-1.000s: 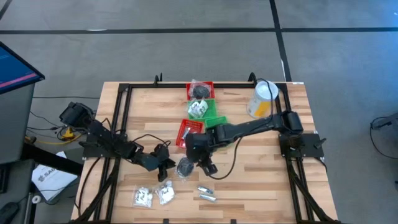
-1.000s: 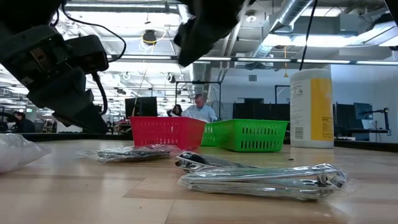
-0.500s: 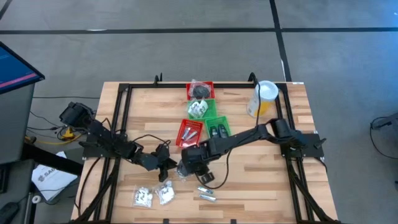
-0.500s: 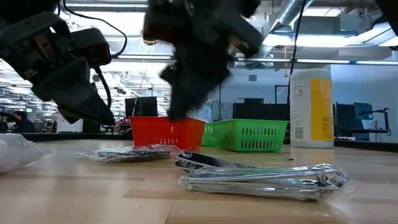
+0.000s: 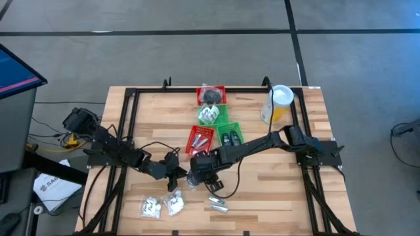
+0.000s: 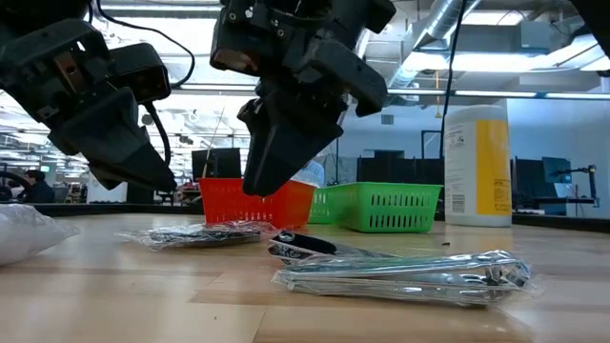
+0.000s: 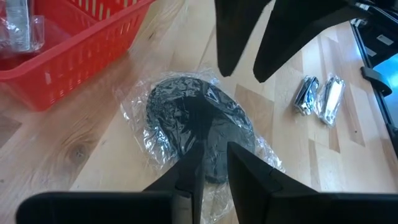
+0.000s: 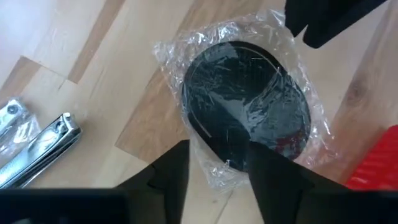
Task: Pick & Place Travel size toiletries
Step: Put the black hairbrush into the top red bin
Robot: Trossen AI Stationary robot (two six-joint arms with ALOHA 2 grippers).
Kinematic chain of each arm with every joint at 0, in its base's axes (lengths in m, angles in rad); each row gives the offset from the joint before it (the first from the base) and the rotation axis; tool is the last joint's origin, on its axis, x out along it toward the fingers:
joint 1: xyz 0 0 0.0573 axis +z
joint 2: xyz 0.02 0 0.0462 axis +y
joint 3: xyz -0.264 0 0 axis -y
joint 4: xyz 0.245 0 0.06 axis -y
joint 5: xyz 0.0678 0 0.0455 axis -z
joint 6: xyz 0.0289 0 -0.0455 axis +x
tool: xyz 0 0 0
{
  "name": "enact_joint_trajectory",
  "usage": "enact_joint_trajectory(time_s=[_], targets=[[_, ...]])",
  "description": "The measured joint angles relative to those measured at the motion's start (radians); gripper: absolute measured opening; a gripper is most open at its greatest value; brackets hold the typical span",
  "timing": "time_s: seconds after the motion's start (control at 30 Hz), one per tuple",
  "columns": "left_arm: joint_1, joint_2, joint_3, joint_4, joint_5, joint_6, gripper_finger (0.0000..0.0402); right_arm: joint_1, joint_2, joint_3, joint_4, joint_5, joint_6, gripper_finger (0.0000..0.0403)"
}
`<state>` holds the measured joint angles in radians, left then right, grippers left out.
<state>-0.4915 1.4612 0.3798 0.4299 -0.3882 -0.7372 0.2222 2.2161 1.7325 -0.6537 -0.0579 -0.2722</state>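
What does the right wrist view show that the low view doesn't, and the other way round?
Only the right wrist view shows the black disc from above, round inside its crinkled clear wrap, with the right gripper open over it. Only the low view shows the yellow canister, the green basket, and the left gripper beside the right one. Both show the wrapped nail clippers on the wooden table and the red basket.

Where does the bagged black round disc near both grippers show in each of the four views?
High view: black disc at table centre, mostly hidden under the right gripper.
Low view: flat packet left of centre.
Left wrist view: centre.
Right wrist view: centre.
Shared landmark: the red basket, beside it.
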Motion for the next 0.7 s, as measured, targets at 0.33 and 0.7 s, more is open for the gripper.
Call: enact_joint_trajectory(time_s=[0.33, 0.7], targets=[[0.000, 0.000, 0.000, 0.007, -0.001, 0.000, 0.0060, -0.009, 0.055, 0.000, 0.003, 0.010, 0.025, 0.0242], [0.000, 0.000, 0.000, 0.006, -0.001, 0.000, 0.0061, -0.040, 0.048, 0.017, -0.099, 0.059, 0.162, 0.0249]])
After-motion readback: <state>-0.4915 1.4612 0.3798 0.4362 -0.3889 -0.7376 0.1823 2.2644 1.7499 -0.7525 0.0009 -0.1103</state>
